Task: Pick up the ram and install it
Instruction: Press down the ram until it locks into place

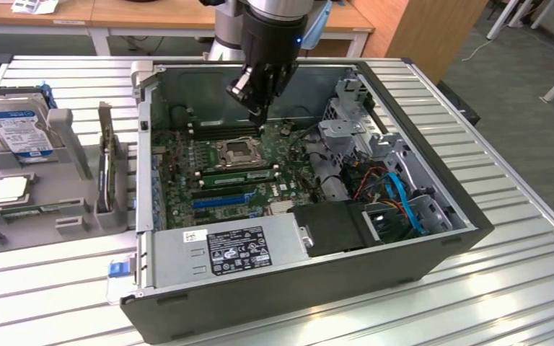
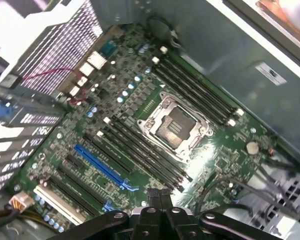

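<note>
My gripper [image 1: 257,115] hangs inside the open computer case [image 1: 450,216], its tips well above the motherboard [image 1: 257,194] near the memory slots [image 1: 221,130] in front of the CPU socket [image 1: 236,152]. The jaws are shut with nothing between them. In the wrist view the shut gripper [image 2: 158,194] points at the board by the end of a bank of black memory slots [image 2: 145,152], beside the CPU socket [image 2: 176,126]. What looks like the ram [image 1: 110,173], a thin narrow board, stands on edge in the grey holder [image 1: 27,220] at the exterior view's left, well apart from the gripper.
The holder also carries a silver hard drive [image 1: 15,124] with a blue label and a small square CPU chip [image 1: 9,189]. Inside the case sit the power supply [image 1: 234,249], drive cages [image 1: 349,130] and blue cables [image 1: 402,202]. All rests on a slatted metal table [image 1: 508,288].
</note>
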Available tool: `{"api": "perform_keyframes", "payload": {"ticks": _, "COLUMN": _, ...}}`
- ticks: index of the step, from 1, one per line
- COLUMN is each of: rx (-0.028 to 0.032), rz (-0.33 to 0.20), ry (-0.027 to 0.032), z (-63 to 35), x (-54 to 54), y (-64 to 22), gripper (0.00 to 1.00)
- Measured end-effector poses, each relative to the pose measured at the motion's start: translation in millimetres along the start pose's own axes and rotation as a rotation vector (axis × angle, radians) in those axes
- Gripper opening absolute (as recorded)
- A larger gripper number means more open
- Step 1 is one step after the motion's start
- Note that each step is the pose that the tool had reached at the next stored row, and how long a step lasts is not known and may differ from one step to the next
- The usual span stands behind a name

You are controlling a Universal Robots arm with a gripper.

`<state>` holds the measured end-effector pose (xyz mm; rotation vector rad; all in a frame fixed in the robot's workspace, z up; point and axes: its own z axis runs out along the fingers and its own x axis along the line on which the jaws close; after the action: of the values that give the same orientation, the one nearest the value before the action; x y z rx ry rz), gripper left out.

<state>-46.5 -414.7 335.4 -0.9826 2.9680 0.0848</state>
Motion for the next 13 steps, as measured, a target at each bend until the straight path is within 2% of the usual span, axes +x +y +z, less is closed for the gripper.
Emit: {"api": "perform_keyframes", "payload": {"ticks": 13, "rx": 0.0067, "rz": 0.221, "ry": -0.0104, "z": 0.0, "x": 0.0, "y": 0.0, "gripper": 0.10}}
